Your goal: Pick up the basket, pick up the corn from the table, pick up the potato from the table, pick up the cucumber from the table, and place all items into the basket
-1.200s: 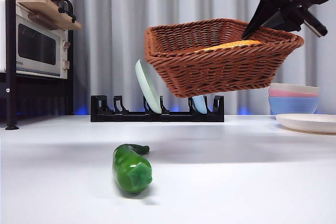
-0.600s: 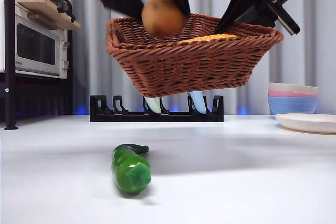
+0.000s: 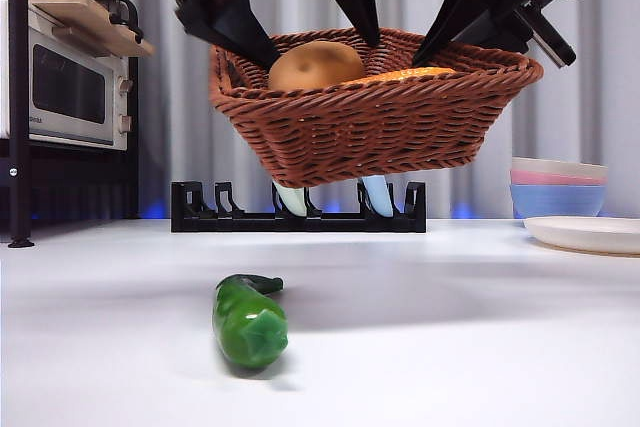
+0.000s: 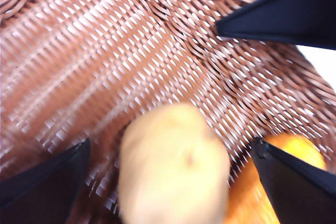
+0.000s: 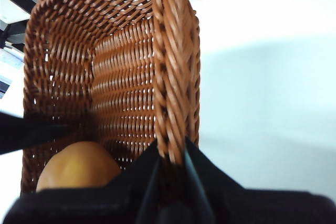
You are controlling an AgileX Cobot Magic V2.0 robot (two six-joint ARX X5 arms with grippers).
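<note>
— What's behind?
— Grey curtains [image 3: 190, 77], a microwave [image 3: 70, 87] on a black stand at left.
— And right?
— Stacked bowls [image 3: 558, 187], a plate [image 3: 590, 234], and a black rack [image 3: 300, 212] mid-back.

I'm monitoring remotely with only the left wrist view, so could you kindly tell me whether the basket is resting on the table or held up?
Observer: Held up. The front view shows the basket in the air above the table.
Operator: Thank you. What holds it?
Observer: The right gripper is clamped on the basket's rim wall, one jaw inside and one outside.
Operator: Is the cucumber in yet?
Observer: No. The cucumber lies on the table, below the basket.
Operator: Does the left gripper have the potato?
Observer: No. The left gripper is open above the potato, which sits inside the basket beside the corn.
</note>
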